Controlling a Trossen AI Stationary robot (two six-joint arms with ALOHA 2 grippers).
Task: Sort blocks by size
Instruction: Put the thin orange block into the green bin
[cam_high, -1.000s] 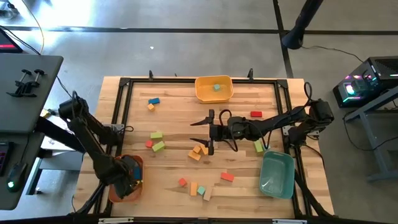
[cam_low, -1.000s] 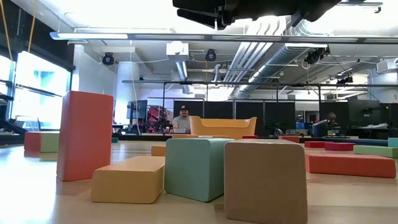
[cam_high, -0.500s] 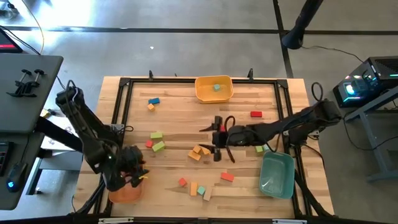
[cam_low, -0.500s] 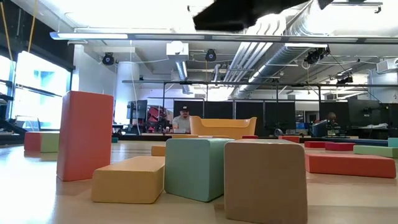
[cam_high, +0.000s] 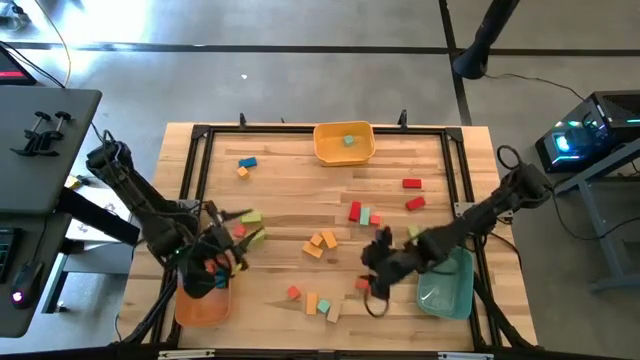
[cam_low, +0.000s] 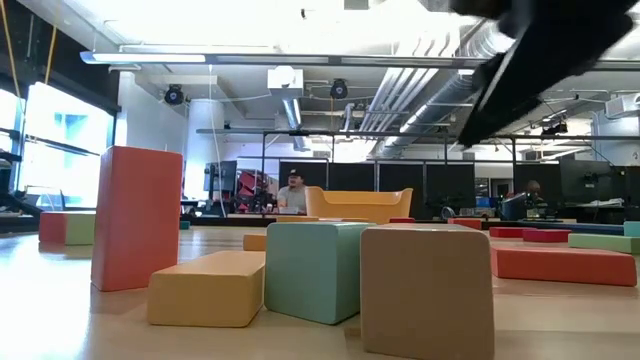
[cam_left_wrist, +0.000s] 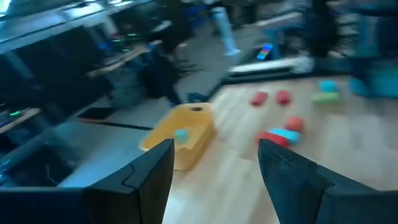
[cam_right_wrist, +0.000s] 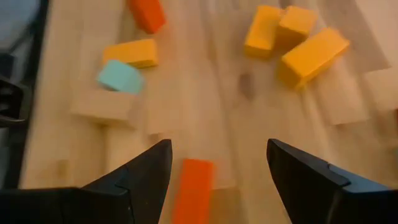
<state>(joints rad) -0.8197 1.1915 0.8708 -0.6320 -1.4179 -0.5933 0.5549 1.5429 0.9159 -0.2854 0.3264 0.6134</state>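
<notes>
Wooden tabletop (cam_high: 280, 195) carries my scattered blocks (cam_high: 322, 242). My right gripper (cam_right_wrist: 214, 186) hangs spread above a red block (cam_right_wrist: 193, 186) near the teal bin (cam_high: 446, 282). My left gripper (cam_left_wrist: 214, 168), spread and empty, hovers beside the orange bin (cam_high: 203, 306).

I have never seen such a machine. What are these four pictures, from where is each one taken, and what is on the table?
It is a robot with two dark arms at a wooden table. One camera looks down from above, one sits at table height, and one rides on each wrist.

From above, the left gripper is over the orange bin, and the right gripper is near the teal bin. Both are open and hold nothing. A yellow bin stands at the far edge.

Small coloured blocks lie scattered: an orange cluster in the middle and a red block farther right.
</notes>
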